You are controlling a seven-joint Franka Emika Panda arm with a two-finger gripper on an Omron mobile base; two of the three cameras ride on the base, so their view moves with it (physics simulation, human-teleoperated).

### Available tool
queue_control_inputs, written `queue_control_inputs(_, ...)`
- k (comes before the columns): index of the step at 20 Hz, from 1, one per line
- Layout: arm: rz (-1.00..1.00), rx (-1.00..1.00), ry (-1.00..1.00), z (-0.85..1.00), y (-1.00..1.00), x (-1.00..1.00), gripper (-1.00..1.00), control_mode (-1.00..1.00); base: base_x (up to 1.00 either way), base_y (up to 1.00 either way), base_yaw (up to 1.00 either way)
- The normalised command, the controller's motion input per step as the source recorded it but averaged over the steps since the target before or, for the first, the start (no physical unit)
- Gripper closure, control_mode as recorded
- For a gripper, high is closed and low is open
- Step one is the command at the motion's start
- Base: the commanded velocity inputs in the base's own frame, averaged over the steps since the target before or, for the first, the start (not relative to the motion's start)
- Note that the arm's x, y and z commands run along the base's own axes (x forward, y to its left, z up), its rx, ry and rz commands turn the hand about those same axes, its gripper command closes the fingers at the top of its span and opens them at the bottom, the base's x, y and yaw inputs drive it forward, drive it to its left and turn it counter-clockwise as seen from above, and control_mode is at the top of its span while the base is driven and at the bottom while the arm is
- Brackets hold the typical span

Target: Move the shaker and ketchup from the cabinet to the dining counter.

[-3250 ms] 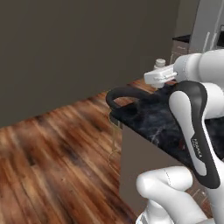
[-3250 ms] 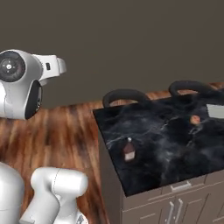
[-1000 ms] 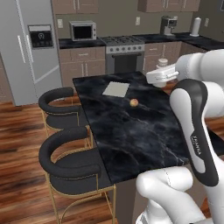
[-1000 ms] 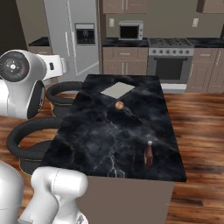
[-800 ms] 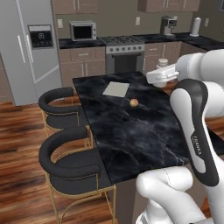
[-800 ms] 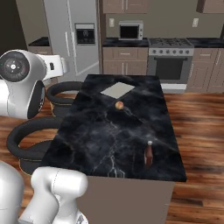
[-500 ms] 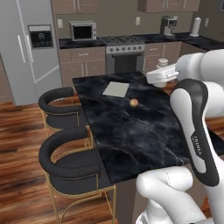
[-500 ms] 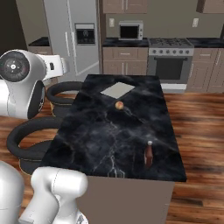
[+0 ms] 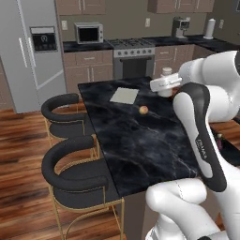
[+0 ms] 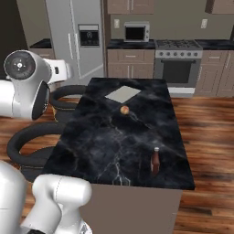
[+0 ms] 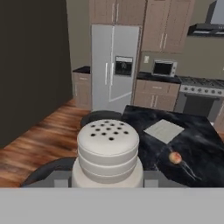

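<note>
The shaker (image 11: pixel 108 151), a pale cylinder with a holed cap, sits upright between my gripper's (image 11: pixel 108 176) jaws, which are shut on its base. In the left base view the shaker (image 9: pixel 166 72) pokes up above my gripper (image 9: pixel 164 85), held over the far right edge of the dining counter (image 9: pixel 136 136). The ketchup (image 10: pixel 155 161) stands upright on the dining counter (image 10: pixel 114 137) near its front right corner, well apart from my hand. Brown wall cabinets (image 10: pixel 137 6) hang along the far wall; I cannot tell which one is the cabinet.
Two black stools (image 9: pixel 70 164) (image 9: pixel 65 108) line the counter's left side. A pale flat mat (image 10: pixel 122 94) and a small orange ball (image 10: pixel 124 109) lie on the counter's far half. Fridge (image 10: pixel 77 36), microwave (image 10: pixel 136 32) and stove (image 10: pixel 177 68) stand beyond. Wood floor (image 10: pixel 210 128) lies to the right.
Since the earliest frames the base has moved and the whole picture has swung, so the counter now lies lengthwise ahead. Over the last second my arm has shifted slightly, carrying the shaker with it.
</note>
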Motion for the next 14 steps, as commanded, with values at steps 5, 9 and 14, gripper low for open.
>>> queue_control_inputs(5,-0.11,0.0,0.09,-0.49,0.25,0.61,1.0,-1.0,0.0,0.0,0.0)
queue_control_inputs(9,-0.22,0.0,0.05,-0.41,0.08,0.46,1.0,-1.0,0.0,0.0,0.0)
queue_control_inputs(14,-0.27,0.0,0.0,-0.54,-0.01,0.56,1.0,-1.0,0.0,0.0,0.0)
